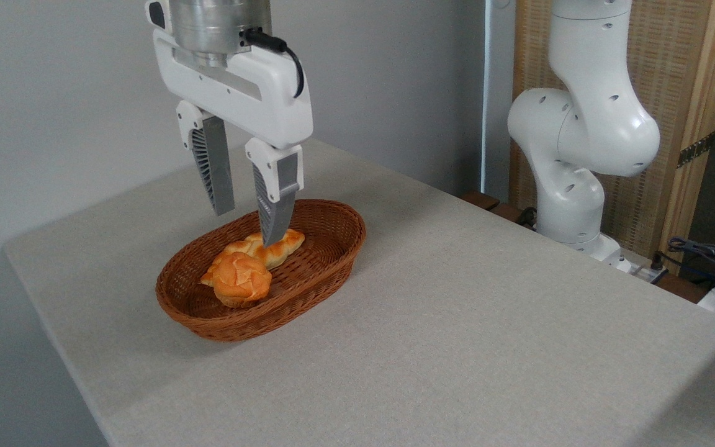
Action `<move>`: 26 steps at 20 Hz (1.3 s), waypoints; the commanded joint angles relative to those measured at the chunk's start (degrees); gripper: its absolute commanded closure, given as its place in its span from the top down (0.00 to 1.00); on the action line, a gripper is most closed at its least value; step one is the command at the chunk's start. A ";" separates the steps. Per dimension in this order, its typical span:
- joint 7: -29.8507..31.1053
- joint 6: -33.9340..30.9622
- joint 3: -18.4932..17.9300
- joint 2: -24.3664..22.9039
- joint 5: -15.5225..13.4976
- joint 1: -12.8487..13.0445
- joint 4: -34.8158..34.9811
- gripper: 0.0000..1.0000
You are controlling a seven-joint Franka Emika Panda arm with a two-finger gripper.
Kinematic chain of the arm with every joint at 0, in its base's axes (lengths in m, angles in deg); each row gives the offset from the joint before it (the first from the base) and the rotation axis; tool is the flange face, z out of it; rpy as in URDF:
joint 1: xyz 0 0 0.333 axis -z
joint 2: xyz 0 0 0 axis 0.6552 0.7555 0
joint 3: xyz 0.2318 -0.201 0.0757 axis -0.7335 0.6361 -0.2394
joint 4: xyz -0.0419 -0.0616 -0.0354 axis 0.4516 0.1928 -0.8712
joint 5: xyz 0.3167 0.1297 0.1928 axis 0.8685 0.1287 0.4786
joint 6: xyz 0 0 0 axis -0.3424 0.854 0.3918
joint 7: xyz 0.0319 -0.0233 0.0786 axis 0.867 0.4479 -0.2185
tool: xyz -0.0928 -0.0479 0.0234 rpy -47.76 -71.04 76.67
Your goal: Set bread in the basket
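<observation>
The round orange-golden bread (241,279) with its cracked top lies inside the reddish-brown wicker basket (326,251), toward the basket's near left end. Behind it in the same basket rests a braided golden loaf (278,246). My gripper (247,225) hangs above the basket's middle, open, with nothing between its fingers. One fingertip (274,233) overlaps the braided loaf in the picture. The bun sits below and a little in front of the gripper, apart from both fingers.
The basket stands on a grey cloth-covered table (457,323). The arm's white base (581,186) rises at the table's far right edge, with cables (705,254) beside it. A grey wall runs behind the table.
</observation>
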 commanded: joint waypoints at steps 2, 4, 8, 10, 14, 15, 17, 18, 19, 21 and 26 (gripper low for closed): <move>0.02 -3.56 -1.10 -0.50 -0.31 1.32 -0.40 1.00; -0.06 -3.39 -1.27 -0.50 -0.31 1.67 -0.31 1.00; -0.15 -3.03 -1.36 -0.32 -0.23 1.76 -0.14 1.00; -0.94 -3.03 -1.36 -0.32 -0.14 1.94 -0.05 1.00; -1.21 -2.86 -1.36 -0.32 -0.14 1.94 0.13 1.00; -1.21 -2.77 -1.27 -0.23 -0.14 1.94 0.13 1.00; -2.52 -2.59 -1.27 -0.32 -0.14 1.94 0.30 1.00; -2.79 -2.51 -1.36 -0.32 -0.14 1.94 0.39 1.00; -2.79 -2.51 -1.36 -0.32 -0.14 1.94 0.30 1.00; -2.88 -2.60 -1.27 -0.32 -0.14 1.94 0.39 1.00; -2.88 -2.86 -1.19 -0.32 0.30 1.94 0.74 1.00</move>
